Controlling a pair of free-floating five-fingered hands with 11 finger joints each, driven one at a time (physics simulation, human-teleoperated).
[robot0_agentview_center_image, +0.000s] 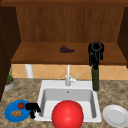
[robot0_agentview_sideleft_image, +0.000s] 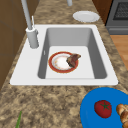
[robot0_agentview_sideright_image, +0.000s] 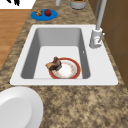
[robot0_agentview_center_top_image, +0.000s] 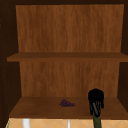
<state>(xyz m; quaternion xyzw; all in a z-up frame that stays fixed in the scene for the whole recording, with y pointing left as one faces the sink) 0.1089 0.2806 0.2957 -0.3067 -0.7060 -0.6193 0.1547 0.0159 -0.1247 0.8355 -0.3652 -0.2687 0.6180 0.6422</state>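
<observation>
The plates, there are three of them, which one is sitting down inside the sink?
The red-rimmed plate with brown food on it; the blue plate and white plate sit on the counter.

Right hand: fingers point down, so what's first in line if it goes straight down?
The dark green cucumber: the right hand already sits at its top, fingers hanging around it. Whether they touch it is unclear; depth is hard to judge from the front.
</observation>
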